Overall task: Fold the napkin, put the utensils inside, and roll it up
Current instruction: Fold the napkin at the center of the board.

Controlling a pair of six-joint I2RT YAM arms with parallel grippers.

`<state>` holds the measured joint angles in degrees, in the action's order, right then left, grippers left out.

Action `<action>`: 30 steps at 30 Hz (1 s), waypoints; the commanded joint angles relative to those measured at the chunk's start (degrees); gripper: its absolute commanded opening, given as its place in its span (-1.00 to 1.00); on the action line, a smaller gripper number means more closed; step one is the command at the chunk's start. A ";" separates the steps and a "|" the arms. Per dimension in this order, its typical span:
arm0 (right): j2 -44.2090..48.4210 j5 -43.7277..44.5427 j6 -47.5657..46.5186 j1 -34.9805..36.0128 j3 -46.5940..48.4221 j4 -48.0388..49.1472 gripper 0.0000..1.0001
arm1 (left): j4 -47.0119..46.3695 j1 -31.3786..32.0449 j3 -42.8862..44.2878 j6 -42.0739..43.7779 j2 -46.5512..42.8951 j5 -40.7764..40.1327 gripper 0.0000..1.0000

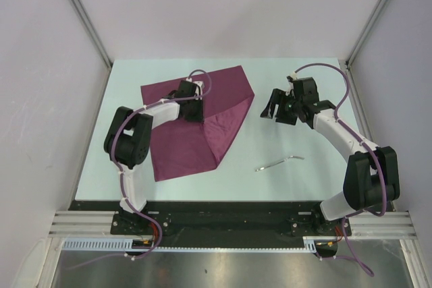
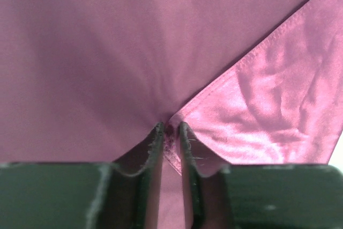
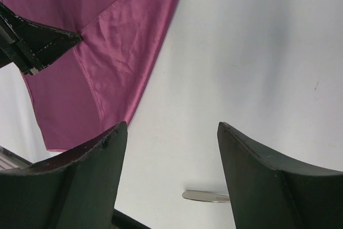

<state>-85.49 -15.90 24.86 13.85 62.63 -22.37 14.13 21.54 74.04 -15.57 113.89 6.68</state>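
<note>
Napkin [image 1: 182, 146], maroon cloth, lies on the left-centre of the table [image 1: 304, 190], partly doubled over. A diagonal fold runs from its far right corner down toward the near edge, and the overhead view shows a lighter triangular flap on the right side. Left gripper [image 1: 197, 112] sits on top of the cloth near its far middle. In the left wrist view the left gripper [image 2: 170, 130] has its fingers [image 2: 158, 140] drawn close together, with a small ridge of fabric caught between them right where the hemmed edge of the flap meets the layer beneath. The pinch appears nearly complete, though the tips are partly buried in cloth. Utensil [image 1: 279, 162], thin and silvery with a slightly bent end, lies flat on bare table to the right of the napkin and nearer the arm bases, well apart from the cloth. Its end [image 3: 206, 196] shows at the bottom of the right wrist view. Right gripper [image 1: 272, 111] hangs above bare table just right of the napkin's right corner, jaws spread wide and nothing between them. The right gripper [image 3: 171, 124] shows white tabletop and the utensil's end in the gap, the napkin edge off to its left.
</note>
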 commanded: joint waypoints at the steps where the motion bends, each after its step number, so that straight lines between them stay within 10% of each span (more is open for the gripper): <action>1: 1.38 0.43 0.10 -0.31 -0.23 1.10 0.46 | 3.09 1.22 -0.74 -0.78 -0.24 -0.96 -0.69; 6: 1.82 0.87 0.19 -0.40 -0.23 0.84 0.46 | 2.92 1.40 -1.00 -1.13 -1.47 -0.70 -0.96; 30: 5.95 8.26 0.09 -1.89 3.46 -4.17 0.56 | 7.40 -8.61 6.11 1.77 -3.15 -4.92 -0.99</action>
<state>-79.79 -9.21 24.77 12.47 63.51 -25.76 20.43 15.90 76.66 -15.49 111.98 2.98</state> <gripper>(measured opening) 0.776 0.014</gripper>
